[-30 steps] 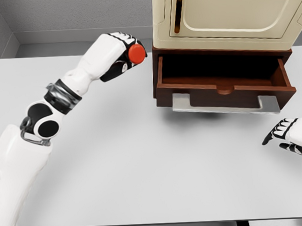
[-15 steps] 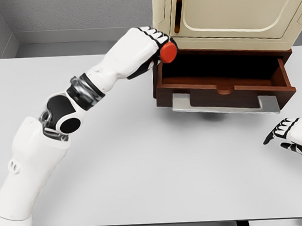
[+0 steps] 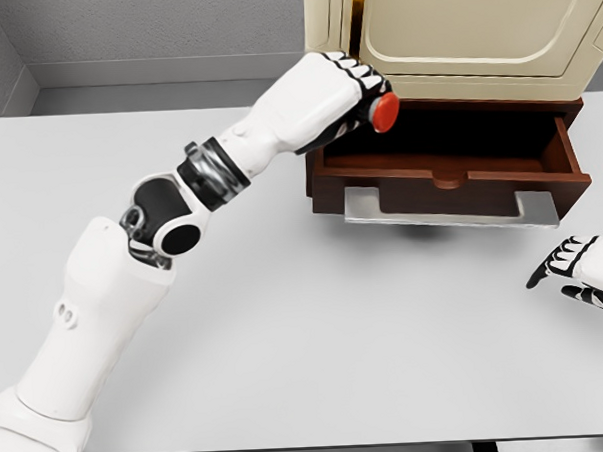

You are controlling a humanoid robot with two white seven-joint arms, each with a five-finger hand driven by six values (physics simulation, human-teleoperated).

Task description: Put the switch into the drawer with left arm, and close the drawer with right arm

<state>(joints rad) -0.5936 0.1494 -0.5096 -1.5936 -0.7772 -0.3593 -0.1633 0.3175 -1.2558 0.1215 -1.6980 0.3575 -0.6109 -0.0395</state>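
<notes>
My left hand (image 3: 356, 98) is curled around the switch (image 3: 384, 112), whose round red button faces right. The hand is held over the left end of the open dark-brown drawer (image 3: 449, 169), above its dark inside. The drawer stands pulled out from the base of a cream cabinet (image 3: 443, 30). Low at the right edge of the table rests my right hand (image 3: 574, 269), its fingers relaxed and holding nothing, well in front of the drawer's right corner.
A flat grey plate (image 3: 451, 207) sticks out beneath the drawer front. The grey table (image 3: 306, 336) stretches wide in front of the cabinet. A grey wall runs behind the table's back edge.
The left arm has swung right with the switch, from left of the cabinet to above the drawer's left end. The right hand has barely moved.
</notes>
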